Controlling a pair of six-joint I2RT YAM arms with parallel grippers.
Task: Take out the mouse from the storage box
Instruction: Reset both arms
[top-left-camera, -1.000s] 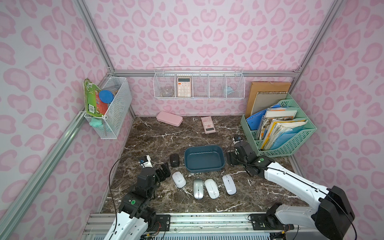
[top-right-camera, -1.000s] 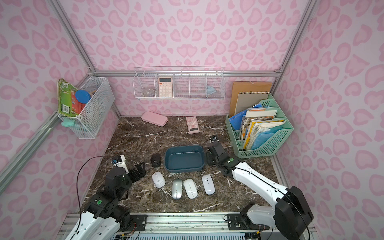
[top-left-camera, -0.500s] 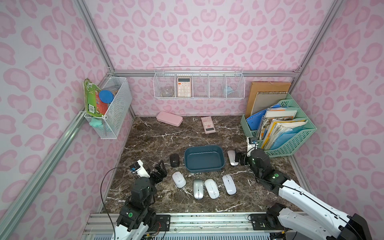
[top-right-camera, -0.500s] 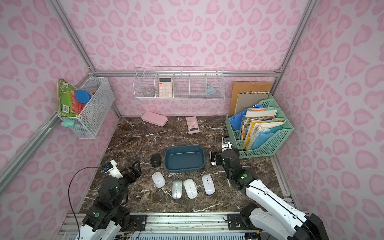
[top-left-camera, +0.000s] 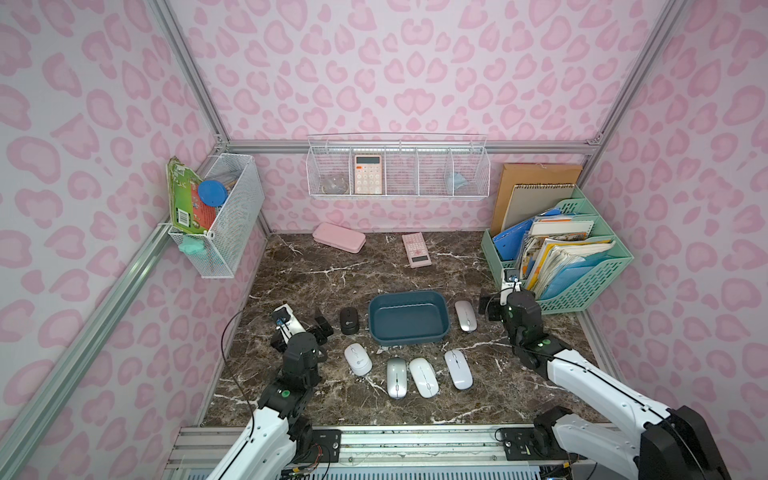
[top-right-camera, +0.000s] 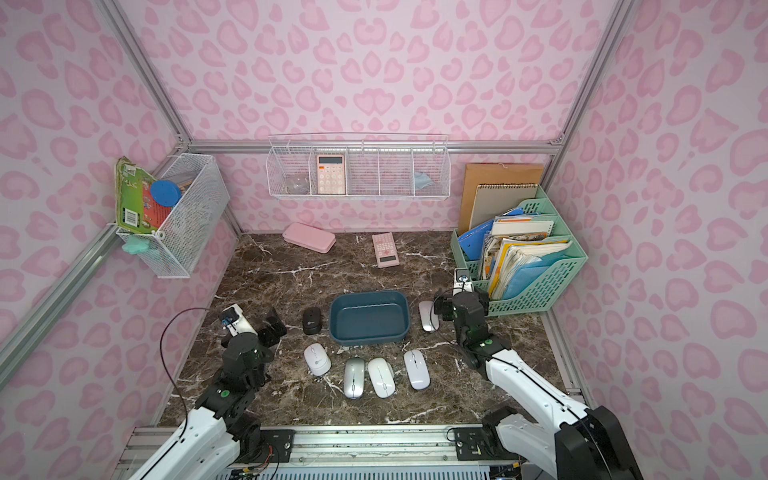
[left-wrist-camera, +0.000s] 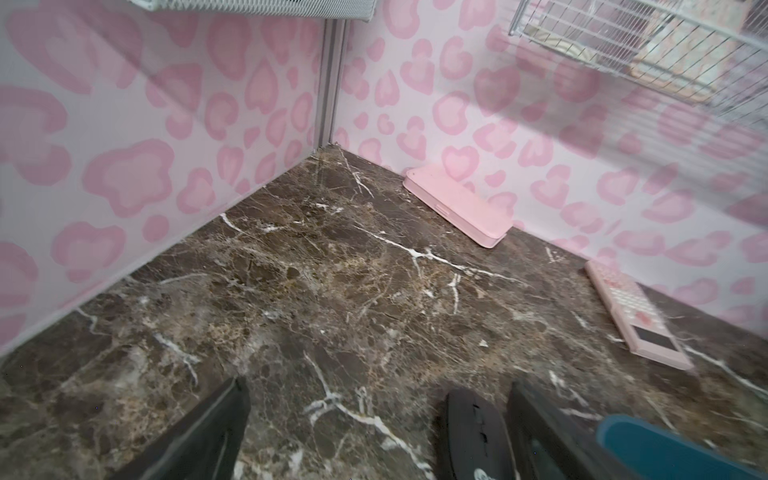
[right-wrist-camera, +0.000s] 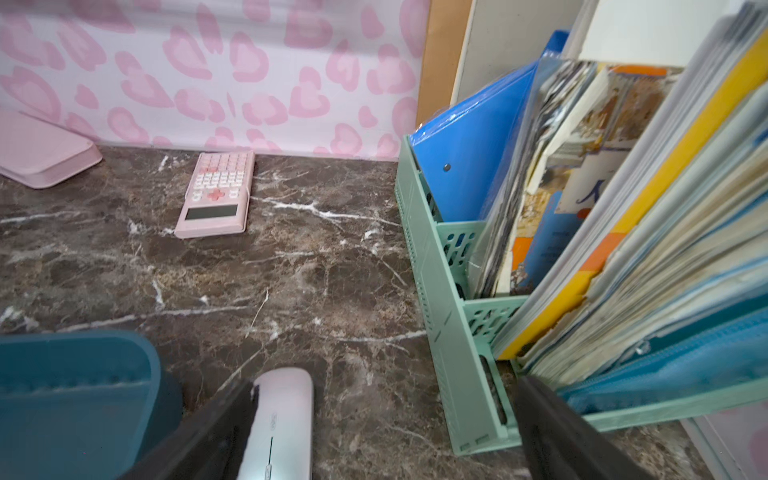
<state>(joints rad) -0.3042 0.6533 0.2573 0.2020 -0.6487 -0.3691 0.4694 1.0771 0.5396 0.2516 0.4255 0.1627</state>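
- The right gripper (right-wrist-camera: 382, 440) is spread wide and low over the marble. One finger is just beside the silver mouse (right-wrist-camera: 278, 424), the other near the green file rack (right-wrist-camera: 440, 291).
- That mouse lies in the narrow strip between the rack and the storage box (top-left-camera: 409, 296), outside its rim.
- The left gripper (left-wrist-camera: 374, 436) is also spread, by the black mouse (left-wrist-camera: 469, 436) off the box's other end.
- Four pale mice (top-left-camera: 423, 376) line the near rim; bare marble table (top-left-camera: 332, 270) stretches behind.

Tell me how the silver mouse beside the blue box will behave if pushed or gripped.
The silver mouse looks low and flat: pushed, it would probably slide, not roll or tip. Its smooth, rounded shell may slip from a shallow pinch. It seems rigid, likely light.
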